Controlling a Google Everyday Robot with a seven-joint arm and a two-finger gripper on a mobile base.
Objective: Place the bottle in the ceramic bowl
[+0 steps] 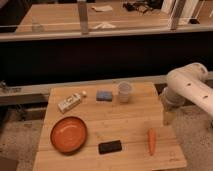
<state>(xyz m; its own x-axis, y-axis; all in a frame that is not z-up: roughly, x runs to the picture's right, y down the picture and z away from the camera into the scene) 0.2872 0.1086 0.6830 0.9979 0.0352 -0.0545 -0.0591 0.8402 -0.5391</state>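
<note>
The bottle point(70, 102) lies on its side near the back left corner of the wooden bench point(125, 122), its cap pointing toward the blue sponge point(104, 95). The orange ceramic bowl point(68, 134) sits just in front of it, close but not touching. The robot's white arm point(187, 85) shows, at the bench's right edge. The gripper is in frame over that edge, but whether it is open or closed cannot be told. Nothing is held in view, and the task appears not yet begun.

The main risk is probably the reach. The arm must cross the whole bench from the right, and the clear plastic cup point(124, 92) and the sponge stand along the back row between it and the bottle. A low sweep could topple the cup.

The bottle lies angled and looks round enough to roll. A grasp not squared across its body may push it off the left edge or into the bowl's rim.

The carrot point(151, 141) and the small black block point(109, 146) lie toward the front, likely clear of the path.
</note>
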